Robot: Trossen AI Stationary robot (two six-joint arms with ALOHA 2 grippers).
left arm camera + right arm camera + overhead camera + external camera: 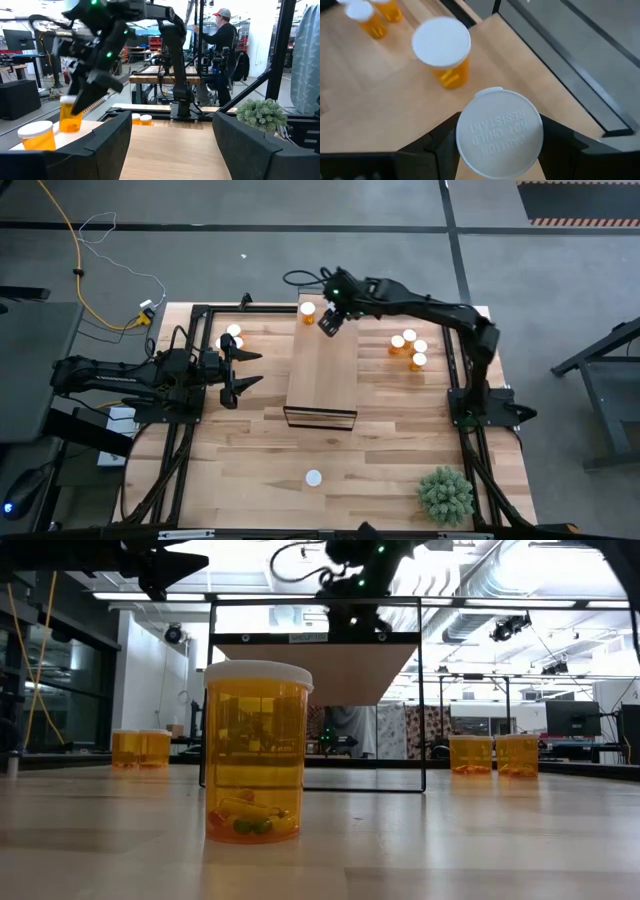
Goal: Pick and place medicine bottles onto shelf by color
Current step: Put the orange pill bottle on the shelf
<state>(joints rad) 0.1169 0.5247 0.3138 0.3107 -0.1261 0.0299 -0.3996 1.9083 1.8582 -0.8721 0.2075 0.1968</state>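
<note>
The shelf (322,375) stands mid-table, a light-wood board on a dark frame. One orange bottle (308,311) with a white cap stands on its far left corner and also shows in the right wrist view (442,50). My right gripper (328,323) is just beside it over the board, shut on another bottle (499,132). My left gripper (248,370) is open and empty to the left of the shelf, near three bottles (233,335) on the table. Four bottles (410,347) stand to the right of the shelf. My right gripper pinches the bottle between its two fingers (437,145), one on each side just under the white cap (499,115). The fingers come from above, slanting down. The bottle stands upright (70,119) over the shelf's far end; whether its base touches the board I cannot tell.
One more bottle (257,750) stands near the table's front edge, showing as a white cap from above (314,477). A small green plant (445,493) sits at the near right corner. A person (222,37) stands in the room beyond the table.
</note>
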